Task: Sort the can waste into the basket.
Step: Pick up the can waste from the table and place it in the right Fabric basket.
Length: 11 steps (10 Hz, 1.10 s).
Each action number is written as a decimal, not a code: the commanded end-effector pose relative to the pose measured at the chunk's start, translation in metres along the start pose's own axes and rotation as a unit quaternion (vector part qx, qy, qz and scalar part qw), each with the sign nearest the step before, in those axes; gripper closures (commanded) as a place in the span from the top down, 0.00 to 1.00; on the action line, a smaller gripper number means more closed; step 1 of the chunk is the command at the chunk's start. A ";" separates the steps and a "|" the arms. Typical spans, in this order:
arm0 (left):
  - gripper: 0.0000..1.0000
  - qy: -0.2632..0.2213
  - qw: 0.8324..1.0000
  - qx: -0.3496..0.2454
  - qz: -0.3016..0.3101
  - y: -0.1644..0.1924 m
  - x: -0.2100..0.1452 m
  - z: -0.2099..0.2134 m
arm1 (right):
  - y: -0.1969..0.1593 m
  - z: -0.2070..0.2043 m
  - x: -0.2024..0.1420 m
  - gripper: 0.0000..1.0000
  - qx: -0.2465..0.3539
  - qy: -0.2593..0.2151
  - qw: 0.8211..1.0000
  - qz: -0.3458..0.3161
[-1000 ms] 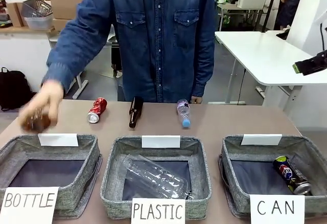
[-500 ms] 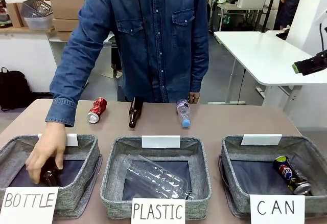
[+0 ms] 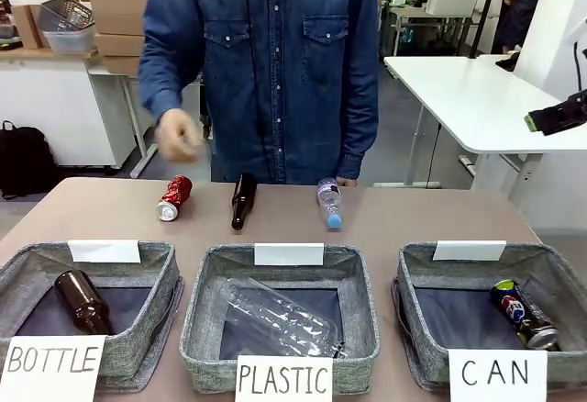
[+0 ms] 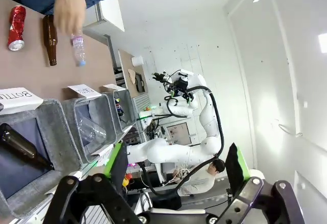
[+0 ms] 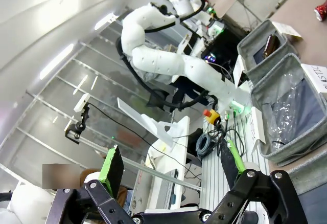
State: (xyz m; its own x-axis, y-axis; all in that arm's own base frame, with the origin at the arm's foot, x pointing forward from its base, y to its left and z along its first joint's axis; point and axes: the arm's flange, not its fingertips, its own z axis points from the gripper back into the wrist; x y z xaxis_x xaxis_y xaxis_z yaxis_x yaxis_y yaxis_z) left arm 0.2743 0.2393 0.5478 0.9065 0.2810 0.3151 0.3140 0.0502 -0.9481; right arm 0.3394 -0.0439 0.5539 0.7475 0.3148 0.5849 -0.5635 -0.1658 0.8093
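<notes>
Change since a moment ago is on the person's side: the hand, which was low inside the BOTTLE basket, is now lifted above the counter, and a brown bottle lies in that basket. For the cans this changes nothing.

The red can lies on its side at the far edge of the counter, near the second bottle and well apart from the CAN basket. The blue can is already inside this basket, near its right wall. I judge the task half done.

The left claw and the right claw are both released, jaws wide, with nothing between them.

Both cans are thin metal with silver ends. The red one looks dented, and its round body may roll. The baskets are soft grey fabric, rectangular, with dark bottoms. The bottles are smooth brown glass.
</notes>
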 end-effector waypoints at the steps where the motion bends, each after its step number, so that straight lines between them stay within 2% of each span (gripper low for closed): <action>1: 1.00 0.042 0.998 0.029 -0.031 0.002 0.008 -0.017 | 0.001 0.006 -0.001 1.00 -0.001 0.009 1.000 0.009; 3: 1.00 0.112 0.987 0.095 -0.066 0.020 0.032 -0.080 | 0.001 0.006 -0.001 1.00 -0.001 0.009 1.000 0.009; 4: 1.00 0.158 0.977 0.112 -0.083 0.033 0.039 -0.118 | 0.001 0.006 -0.001 1.00 -0.001 0.009 1.000 0.009; 5: 1.00 0.174 0.960 0.176 -0.128 0.047 0.038 -0.157 | 0.001 0.006 -0.001 1.00 -0.001 0.009 1.000 0.009; 6: 1.00 0.201 0.934 0.232 -0.184 0.059 0.031 -0.194 | 0.001 0.006 -0.001 1.00 -0.001 0.009 1.000 0.009; 7: 1.00 0.230 0.897 0.276 -0.259 0.069 0.021 -0.226 | 0.001 0.006 -0.001 1.00 -0.001 0.009 1.000 0.009; 8: 1.00 0.219 0.872 0.317 -0.302 0.078 0.017 -0.245 | 0.001 0.006 -0.001 1.00 -0.001 0.009 1.000 0.009; 9: 1.00 0.218 0.857 0.359 -0.298 0.086 0.019 -0.252 | 0.001 0.006 -0.001 1.00 -0.001 0.009 1.000 0.009; 10: 1.00 0.240 0.923 0.270 -0.130 0.071 0.026 -0.236 | 0.001 0.006 -0.001 1.00 -0.001 0.009 1.000 0.009; 11: 1.00 0.253 0.869 0.314 -0.287 0.073 0.029 -0.260 | 0.001 0.006 -0.001 1.00 -0.001 0.009 1.000 0.009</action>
State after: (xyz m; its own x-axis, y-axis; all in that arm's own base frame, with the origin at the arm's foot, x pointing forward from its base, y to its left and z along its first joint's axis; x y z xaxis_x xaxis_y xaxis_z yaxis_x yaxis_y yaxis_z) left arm 0.3934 0.0028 0.4894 0.7623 -0.3741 0.5282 0.6301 0.6155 -0.4735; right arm 0.3398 -0.0441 0.5537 0.7474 0.3143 0.5853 -0.5632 -0.1676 0.8092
